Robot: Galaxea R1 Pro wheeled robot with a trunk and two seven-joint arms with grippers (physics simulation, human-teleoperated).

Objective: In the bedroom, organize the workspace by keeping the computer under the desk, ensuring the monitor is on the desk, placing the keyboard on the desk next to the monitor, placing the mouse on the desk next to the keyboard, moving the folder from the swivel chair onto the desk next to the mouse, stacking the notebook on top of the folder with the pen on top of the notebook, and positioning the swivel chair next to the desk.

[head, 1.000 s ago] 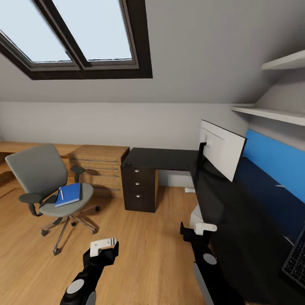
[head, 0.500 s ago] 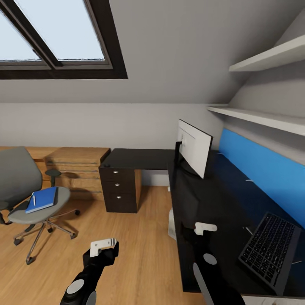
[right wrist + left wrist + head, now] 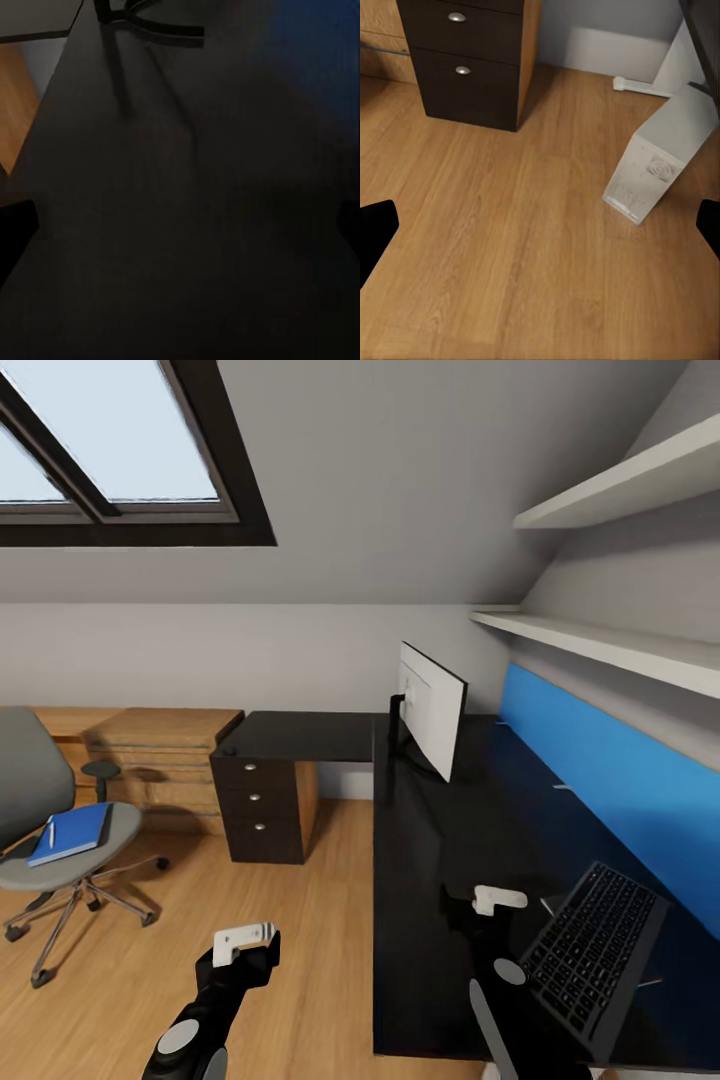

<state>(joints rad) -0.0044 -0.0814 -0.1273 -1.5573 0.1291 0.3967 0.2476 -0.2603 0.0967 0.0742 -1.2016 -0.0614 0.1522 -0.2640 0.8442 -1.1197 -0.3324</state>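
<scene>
Desk (image 3: 450, 840) seen at 3 o'clock; monitor (image 3: 432, 707) at 1, keyboard (image 3: 590, 945) near front edge at 4. Folder (image 3: 70, 832) kept on swivel chair (image 3: 40, 840) at 9. Open floor (image 3: 300, 940) between. Left gripper (image 3: 243, 943) and right gripper (image 3: 497, 899) both spread, nothing grasped. Computer (image 3: 664, 165) seen on floor in left wrist view.

Swivel chair (image 3: 45, 830) cut off at head view's left edge. Keyboard (image 3: 590, 950) partly behind right arm. Pen on top of folder (image 3: 70, 832) shows. Monitor (image 3: 432, 710) seen from rear, screen hidden. Computer (image 3: 660, 169) top cropped, left wrist view.
</scene>
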